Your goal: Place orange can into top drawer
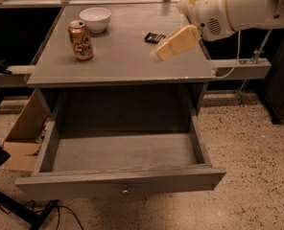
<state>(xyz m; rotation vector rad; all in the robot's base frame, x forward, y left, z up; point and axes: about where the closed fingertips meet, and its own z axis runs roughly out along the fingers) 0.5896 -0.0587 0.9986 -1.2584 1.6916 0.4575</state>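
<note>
The orange can [81, 40] stands upright on the grey table top [118, 61], at its left side, in front of a white bowl [95, 19]. The top drawer [123, 152] under the table top is pulled fully out, with a small round knob [125, 191] at the centre of its front panel. Nothing shows inside it. My gripper [157, 56] hangs over the right half of the table top, on a white arm coming in from the upper right. It is well to the right of the can and holds nothing.
A flat dark candy bar [154, 37] lies on the table just behind the gripper. A cardboard box [24, 133] sits on the floor left of the drawer. Black equipment legs [7, 200] stand at the lower left. A grey shelf edge [242, 68] sticks out right of the table.
</note>
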